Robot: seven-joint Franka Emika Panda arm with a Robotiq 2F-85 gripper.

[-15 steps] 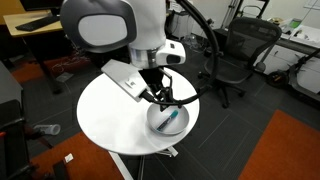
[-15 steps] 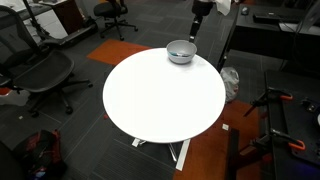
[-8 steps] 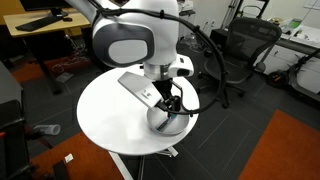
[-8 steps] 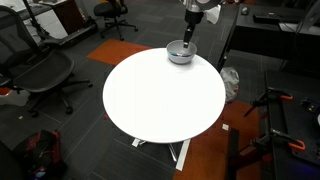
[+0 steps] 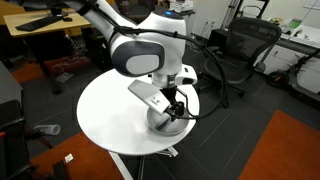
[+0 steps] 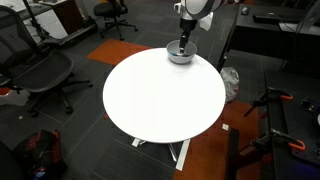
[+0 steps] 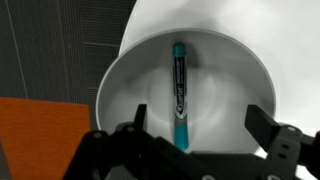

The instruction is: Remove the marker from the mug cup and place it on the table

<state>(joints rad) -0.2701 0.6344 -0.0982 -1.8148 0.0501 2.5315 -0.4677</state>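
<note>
**White table in an office: claw poised over the marker**

Dark carpet (image 6: 85, 135) and black mesh office chairs (image 6: 40, 72) surround the large round white table (image 6: 160, 105). Close to its edge we see the wide, shallow grey bowl (image 6: 180, 55). Our Robotiq gripper (image 7: 194, 113) hangs directly above it, pointing down. The short teal-blue marker (image 7: 179, 95) lies flat on the bowl's pale floor. The jaws stand wide apart, one on each side of the barrel, and we judge this is so that closing pinches it across its thin width. Nothing is gripped yet; lifting it and setting it on the table remain
</note>
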